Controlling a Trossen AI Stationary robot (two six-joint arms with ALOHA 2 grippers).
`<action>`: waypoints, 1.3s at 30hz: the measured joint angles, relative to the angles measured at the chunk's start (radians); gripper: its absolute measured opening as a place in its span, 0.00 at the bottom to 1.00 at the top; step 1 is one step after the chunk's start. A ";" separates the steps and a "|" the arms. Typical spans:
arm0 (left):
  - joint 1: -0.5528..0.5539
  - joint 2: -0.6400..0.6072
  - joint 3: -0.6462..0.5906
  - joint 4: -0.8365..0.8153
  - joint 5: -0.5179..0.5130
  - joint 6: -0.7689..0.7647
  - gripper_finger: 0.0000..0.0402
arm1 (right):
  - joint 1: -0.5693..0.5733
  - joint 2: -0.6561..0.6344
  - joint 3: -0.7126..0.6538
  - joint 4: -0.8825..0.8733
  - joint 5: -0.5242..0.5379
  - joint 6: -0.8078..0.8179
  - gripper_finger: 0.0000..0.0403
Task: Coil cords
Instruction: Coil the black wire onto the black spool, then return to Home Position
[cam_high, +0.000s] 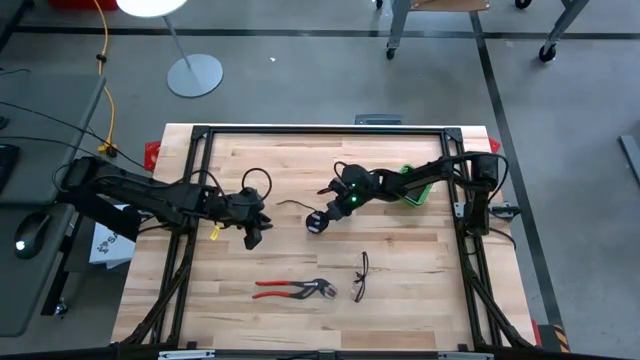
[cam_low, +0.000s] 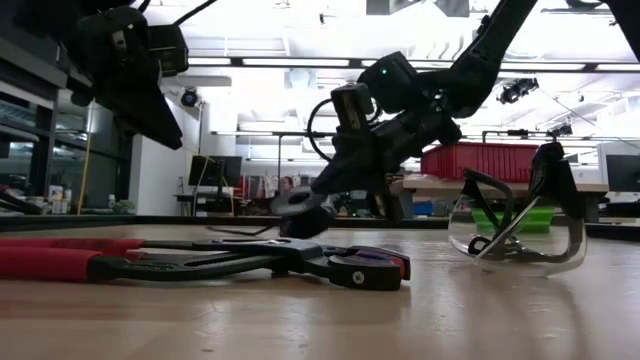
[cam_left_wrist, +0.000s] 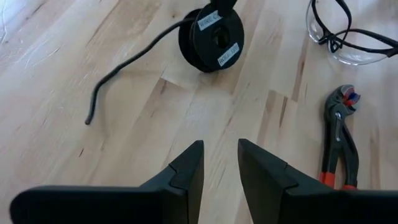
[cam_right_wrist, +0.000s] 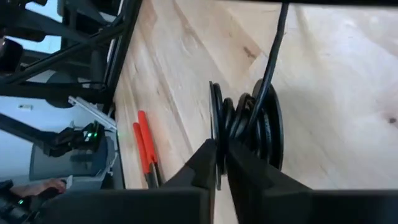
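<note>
Reel (cam_high: 317, 222): small black disc with pale labels, centre of the high view, held above the table (cam_high: 420, 290), its labelled face turned up. In the right wrist view its flange sits between the right gripper's fingers.

Cord (cam_high: 292, 204): thin, black, partly wound; a loose tail runs from the reel toward the upper left and lies free on the wood, its end just ahead of the left gripper and well apart from the right.

Right gripper (cam_high: 326, 214): centre of the high view, clenched on the reel's flange, holding it tilted in the air.

Left gripper (cam_high: 254, 232): left of centre, near the reel but apart from it, fingers parted with a narrow gap, grasping nothing, pointed at the reel and tail.

Pliers (cam_high: 292, 290): red-handled, lower centre, clear of the work.

Glasses (cam_high: 360, 277): clear, lower centre, right of the pliers.

Green bin (cam_high: 416, 186): right of centre, under the right arm.

Risks, as judged: the thin edge grip may let the reel twist or slip out; the slack tail may slide away if the left gripper closes off target; pulling the tail hard could unwind turns or tip the reel.
</note>
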 joint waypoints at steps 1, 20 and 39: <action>0.000 0.000 0.000 0.000 0.001 0.000 0.23 | 0.000 0.000 0.000 -0.004 0.006 0.001 0.08; 0.002 0.000 0.000 -0.006 0.028 -0.008 0.23 | -0.093 -0.078 0.000 -0.246 -0.023 -0.227 0.45; 0.442 0.168 -0.419 1.213 0.173 0.041 0.01 | -0.241 -0.595 -0.001 -0.580 0.477 -0.521 0.03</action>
